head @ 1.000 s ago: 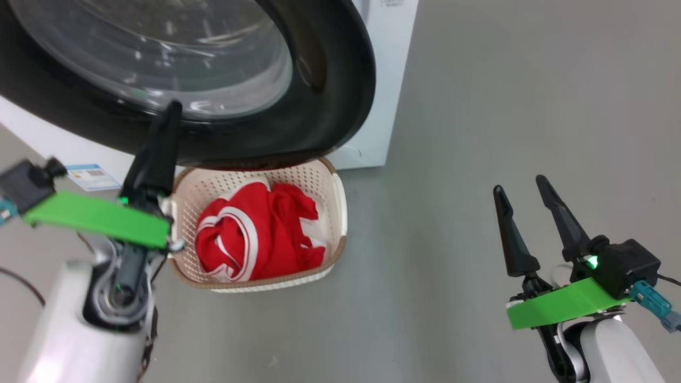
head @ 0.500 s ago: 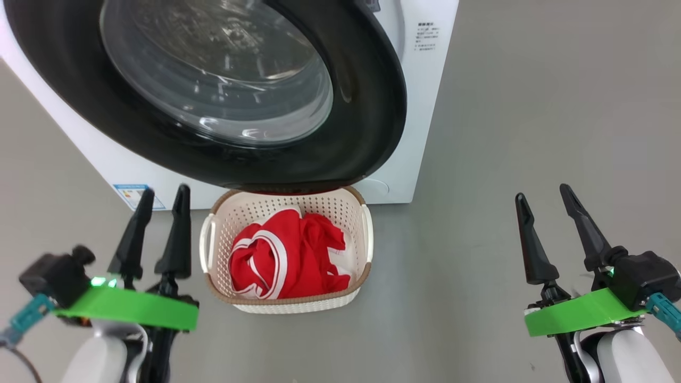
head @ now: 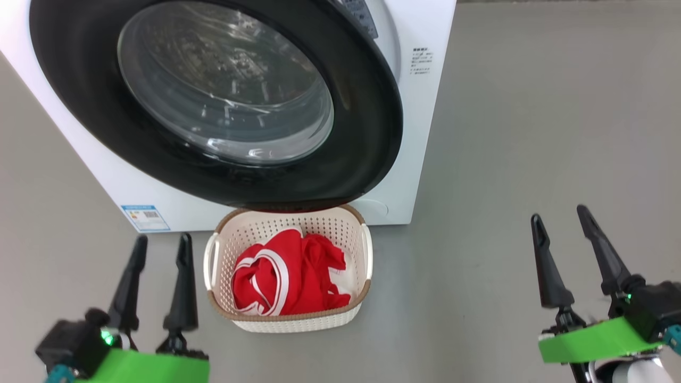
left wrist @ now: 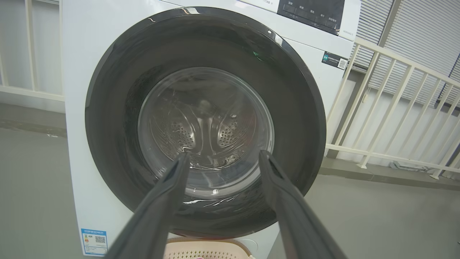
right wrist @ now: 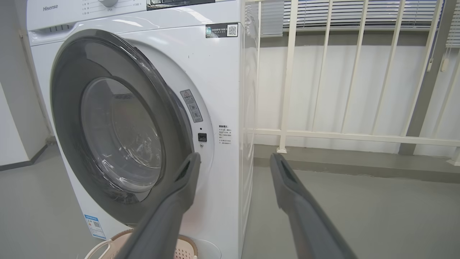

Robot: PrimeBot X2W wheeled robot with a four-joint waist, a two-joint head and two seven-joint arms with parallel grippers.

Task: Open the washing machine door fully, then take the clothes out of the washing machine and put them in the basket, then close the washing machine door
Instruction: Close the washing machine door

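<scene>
Taking up the upper left of the head view is the washing machine (head: 420, 133), white front facing the robot. Its round black washing machine door (head: 223, 90) covers the drum opening. In the right wrist view the door's right edge looks to stand slightly off the white panel, but I can't tell for sure whether it's latched. Grey floor (head: 532, 159) runs wide and bare across the whole right half of the frame, so that side has loads of room. At the bottom centre, the basket (head: 298, 323) sits on the floor right up against the machine, with its back rim tucked under the door's lower edge. The clothes (head: 282, 279) are piled inside it, red with white trim, all below the rim. The left gripper (head: 163, 239) is at the lower left, fingers spread and holding nothing, just beside the basket's left handle but not touching. The right gripper (head: 558, 214) is at the lower right, also spread and empty, well apart from everything. A small blue label (head: 144, 217) sits on the machine's lower left corner.
</scene>
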